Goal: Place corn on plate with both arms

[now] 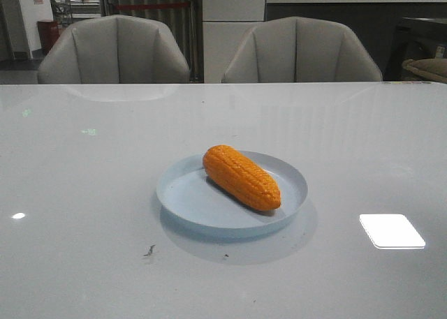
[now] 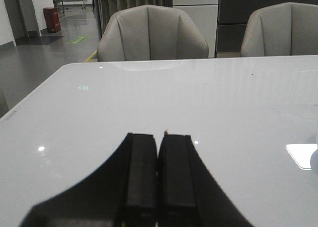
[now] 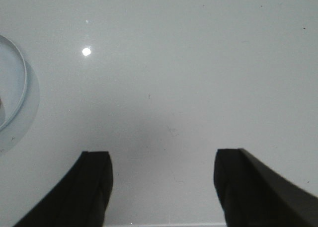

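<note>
The orange corn [image 1: 242,177] lies diagonally on the pale blue plate [image 1: 183,193] in the middle of the white table in the front view. Neither arm shows in the front view. In the left wrist view my left gripper [image 2: 159,135] is shut and empty, its two black fingers pressed together above bare table. A sliver of the plate's rim [image 2: 315,160] shows at that view's edge. In the right wrist view my right gripper [image 3: 163,153] is open and empty over bare table, with the plate's rim [image 3: 20,68] off to its side. The corn is out of both wrist views.
Two grey chairs [image 1: 115,50] [image 1: 302,50] stand behind the table's far edge. A bright light reflection [image 1: 392,230] lies on the table right of the plate. Small dark specks [image 1: 149,250] lie in front of the plate.
</note>
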`<state>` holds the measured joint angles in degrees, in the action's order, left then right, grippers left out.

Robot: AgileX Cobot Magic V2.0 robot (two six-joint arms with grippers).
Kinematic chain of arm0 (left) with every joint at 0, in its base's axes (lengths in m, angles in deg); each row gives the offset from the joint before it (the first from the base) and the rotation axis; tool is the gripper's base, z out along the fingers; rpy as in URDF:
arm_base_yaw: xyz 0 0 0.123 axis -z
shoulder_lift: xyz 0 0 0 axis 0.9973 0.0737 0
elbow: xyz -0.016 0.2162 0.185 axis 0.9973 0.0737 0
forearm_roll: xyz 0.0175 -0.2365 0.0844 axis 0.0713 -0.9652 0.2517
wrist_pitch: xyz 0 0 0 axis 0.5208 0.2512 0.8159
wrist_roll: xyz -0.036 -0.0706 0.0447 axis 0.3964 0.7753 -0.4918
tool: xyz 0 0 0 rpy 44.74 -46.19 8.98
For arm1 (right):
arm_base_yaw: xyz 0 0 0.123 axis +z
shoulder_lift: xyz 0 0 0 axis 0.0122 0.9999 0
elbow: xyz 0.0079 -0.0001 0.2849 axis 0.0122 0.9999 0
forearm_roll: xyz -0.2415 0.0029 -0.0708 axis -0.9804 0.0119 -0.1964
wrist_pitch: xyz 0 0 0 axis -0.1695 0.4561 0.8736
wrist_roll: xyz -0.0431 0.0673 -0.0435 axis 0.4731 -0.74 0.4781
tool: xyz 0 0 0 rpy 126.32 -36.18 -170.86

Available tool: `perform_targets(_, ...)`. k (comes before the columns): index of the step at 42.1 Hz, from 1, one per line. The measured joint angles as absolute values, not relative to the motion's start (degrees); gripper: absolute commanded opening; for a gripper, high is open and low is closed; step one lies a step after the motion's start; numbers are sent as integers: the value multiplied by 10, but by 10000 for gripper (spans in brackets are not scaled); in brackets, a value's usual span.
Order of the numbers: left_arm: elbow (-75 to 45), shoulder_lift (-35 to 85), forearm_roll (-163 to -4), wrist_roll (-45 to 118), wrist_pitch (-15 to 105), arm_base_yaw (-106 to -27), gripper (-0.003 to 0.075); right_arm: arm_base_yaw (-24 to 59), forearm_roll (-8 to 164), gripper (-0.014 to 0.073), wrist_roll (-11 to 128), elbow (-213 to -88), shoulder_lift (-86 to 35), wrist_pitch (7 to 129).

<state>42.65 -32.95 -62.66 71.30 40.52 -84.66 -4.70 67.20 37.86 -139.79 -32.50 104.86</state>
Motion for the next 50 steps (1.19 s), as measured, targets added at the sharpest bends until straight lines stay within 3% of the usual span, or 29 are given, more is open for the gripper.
perform_targets(6,426,-329,-627,713,406,-847,90,-47,667,507,379,-1379,-328,1033)
perform_targets(17,426,-329,-627,713,406,-847,90,-38,672,38,379,-1260,-428,873)
perform_targets(27,426,-329,-627,713,406,-847,90,23,654,64,379,-1107,-597,712)
perform_targets(39,426,-329,-627,713,408,-847,90,34,650,62,379,-906,-829,689)
perform_targets(50,426,-329,-627,713,408,-847,90,35,666,56,379,-882,-843,699)
